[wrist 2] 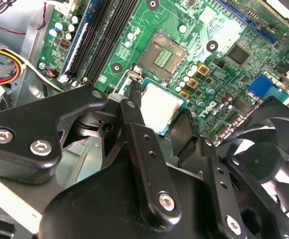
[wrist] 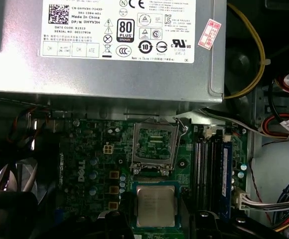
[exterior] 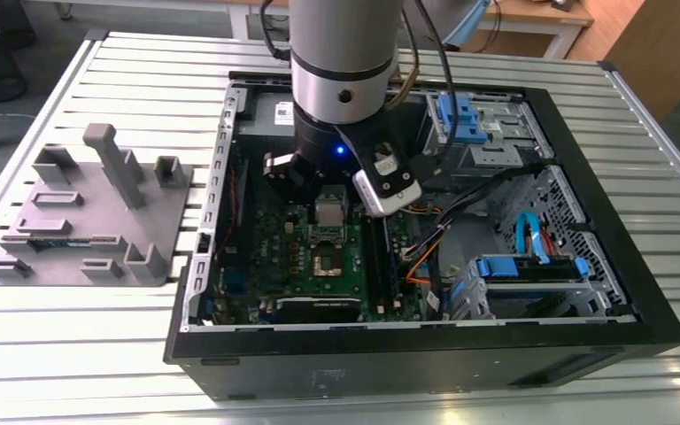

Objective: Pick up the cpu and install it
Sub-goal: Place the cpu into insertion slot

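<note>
The cpu [wrist: 155, 206] is a small square chip with a pale silvery top, and my gripper [wrist: 155, 218] is shut on it, one black finger [wrist: 112, 221] on each of two opposite sides. In the second wrist view the cpu [wrist 2: 163, 106] hangs between the fingers [wrist 2: 133, 112] just above the green motherboard [wrist 2: 234, 79]. The open socket [wrist 2: 162, 55] lies a short way beyond the chip; its metal frame [wrist: 154, 149] is lifted and the socket is bare inside. In the exterior view my gripper [exterior: 328, 202] reaches down into the open computer case [exterior: 623, 266] over the motherboard [exterior: 281, 257].
A power supply [wrist: 124, 45] borders the socket area, and memory slots [wrist: 209, 169] run beside it. A black fan [wrist 2: 266, 149] sits close to the fingers. Drive cages with blue clips [exterior: 482, 124] and cables [exterior: 423, 257] crowd the case. A grey plastic block with posts [exterior: 86, 217] stands on the slatted table.
</note>
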{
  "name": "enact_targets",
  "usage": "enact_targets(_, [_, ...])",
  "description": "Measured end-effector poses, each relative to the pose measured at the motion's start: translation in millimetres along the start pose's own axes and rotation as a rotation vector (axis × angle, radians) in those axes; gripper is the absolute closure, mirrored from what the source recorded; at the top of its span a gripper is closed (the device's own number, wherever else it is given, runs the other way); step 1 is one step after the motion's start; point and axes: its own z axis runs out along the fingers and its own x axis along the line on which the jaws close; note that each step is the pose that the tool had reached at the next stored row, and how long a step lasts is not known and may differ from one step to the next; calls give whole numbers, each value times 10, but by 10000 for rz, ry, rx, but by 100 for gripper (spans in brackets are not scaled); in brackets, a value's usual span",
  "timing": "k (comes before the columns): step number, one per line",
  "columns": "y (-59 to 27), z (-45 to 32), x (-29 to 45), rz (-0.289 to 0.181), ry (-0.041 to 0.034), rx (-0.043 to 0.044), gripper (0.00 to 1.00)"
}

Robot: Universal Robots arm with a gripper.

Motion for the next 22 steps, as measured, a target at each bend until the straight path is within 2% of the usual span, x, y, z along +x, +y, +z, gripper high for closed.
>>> enact_targets(12, [-62,102,6,0,-1,19,53])
enact_targets(22, [-63,117,6,-1,-2,17,53])
